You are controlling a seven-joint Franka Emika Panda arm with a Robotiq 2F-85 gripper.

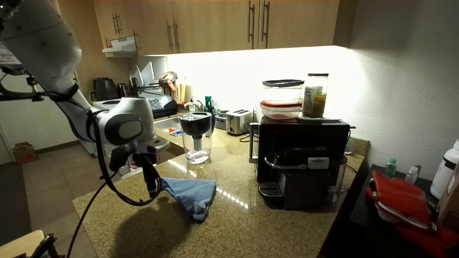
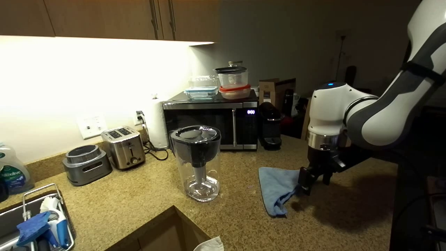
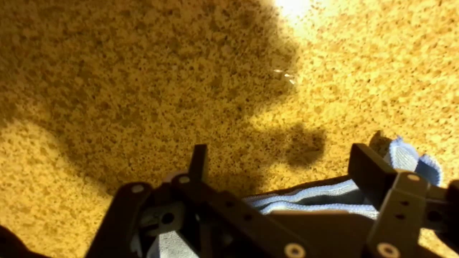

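One blue cloth [image 2: 277, 183], low and right of centre in an exterior view, loosely folded on the speckled surface [image 2: 247, 223], and look who's right at its edge: the claw [image 3: 279, 161]! Jaws spread wide, released, pointing down; whether they brush the fabric, these angles won't settle. Over to the wrist view: the doubled hem [image 3: 315, 192] crosses the lower middle of the frame, slips behind the finger [image 3: 371, 173] at lower right, and a pale corner [image 3: 403, 157] pokes out just beyond. Back outside, upright in the middle of the frame, a clear pitcher [image 2: 200, 157] with a black top. Behind it, a microwave [image 2: 205, 116] carrying stacked food containers [image 2: 234, 78] at upper centre, and a steel toaster [image 2: 123, 148] over at the left. Swing to an exterior view and a black coffee machine [image 1: 304, 186] fills the right of centre, apart from the cloth.
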